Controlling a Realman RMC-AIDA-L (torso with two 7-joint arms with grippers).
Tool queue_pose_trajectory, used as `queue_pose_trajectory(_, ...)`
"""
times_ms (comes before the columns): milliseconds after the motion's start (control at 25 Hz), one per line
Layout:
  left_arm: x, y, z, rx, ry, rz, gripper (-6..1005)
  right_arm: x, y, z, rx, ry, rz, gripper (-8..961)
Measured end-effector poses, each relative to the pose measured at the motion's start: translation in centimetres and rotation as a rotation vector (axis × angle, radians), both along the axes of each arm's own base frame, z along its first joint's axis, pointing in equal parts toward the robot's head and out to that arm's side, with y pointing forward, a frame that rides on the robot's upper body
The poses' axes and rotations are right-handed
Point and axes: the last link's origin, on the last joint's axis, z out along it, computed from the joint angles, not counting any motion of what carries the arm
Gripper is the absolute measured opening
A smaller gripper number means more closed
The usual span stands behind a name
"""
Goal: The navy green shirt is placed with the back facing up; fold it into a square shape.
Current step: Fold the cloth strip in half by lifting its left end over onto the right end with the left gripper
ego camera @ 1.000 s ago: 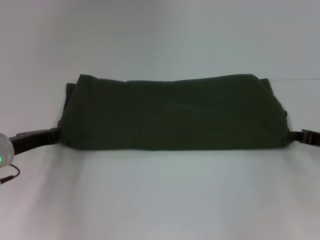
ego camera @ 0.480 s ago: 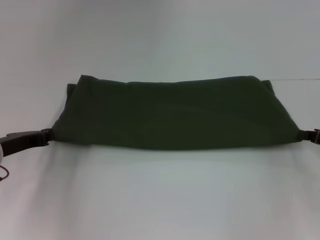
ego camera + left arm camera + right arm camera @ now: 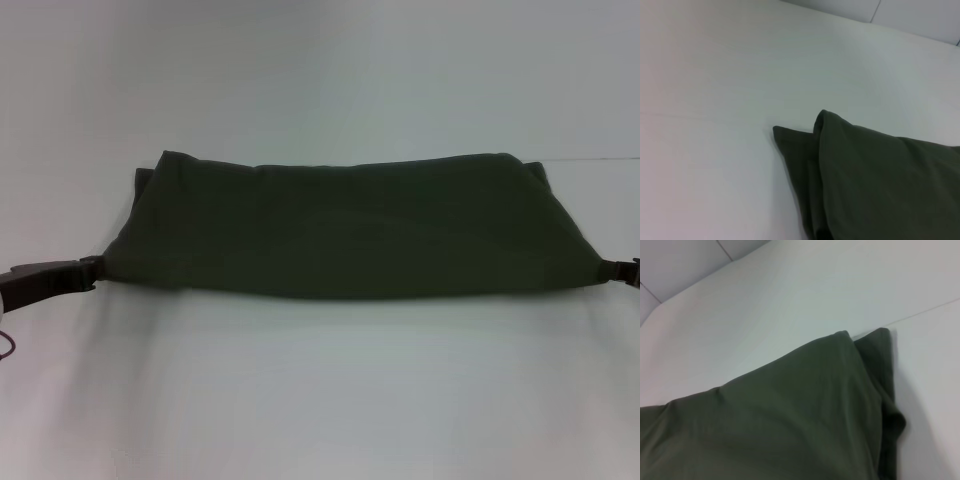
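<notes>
The navy green shirt (image 3: 340, 225) lies across the middle of the white table as a wide, dark olive band, plain side up. Its near corners are drawn out to points, and its near edge casts a shadow on the table. My left gripper (image 3: 97, 270) is shut on the near left corner, low over the table. At the frame's right edge, my right gripper (image 3: 622, 268) is shut on the near right corner. The left wrist view shows the shirt's (image 3: 880, 185) far layered corner, and the right wrist view shows the shirt's (image 3: 780, 415) other far corner; neither shows fingers.
The white table (image 3: 320, 400) spreads wide in front of and behind the shirt. A seam line (image 3: 600, 158) runs across the table at the far right. A thin cable (image 3: 8, 345) hangs by my left arm.
Over the last second both grippers moved outward, pulling the near corners apart and stretching the near edge. In the last half second almost nothing moved.
</notes>
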Motion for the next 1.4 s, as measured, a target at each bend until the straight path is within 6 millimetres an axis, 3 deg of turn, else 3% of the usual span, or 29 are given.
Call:
queue_pose_trajectory(400, 0.7, 0.3, -0.4, -0.016, -0.010, -0.023, 6, -0.9, -0.4, -0.5, -0.039, 0.022, 0.055, 62)
queue_pose_trajectory(680, 0.8, 0.4, -0.3, -0.017, -0.008, -0.025, 5, -0.9, -1.0, 1.6, 0.037, 0.035, 0.092, 100)
queue_pose_trajectory(920, 1.8, 0.6, -1.2, -0.046, -0.022, -0.051, 5, -1.7, -1.4, 2.7, 0.096, 0.083, 0.158, 346)
queue_pose_trajectory(1080, 2.8, 1.0, -2.2, -0.076, -0.036, -0.074, 5, -2.1, -1.3, 2.6, 0.106, 0.097, 0.180, 540)
queue_pose_trajectory(1400, 3.0, 1.1, -2.4, -0.077, -0.043, -0.079, 22, -2.7, -0.8, 2.2, 0.101, 0.092, 0.202, 815)
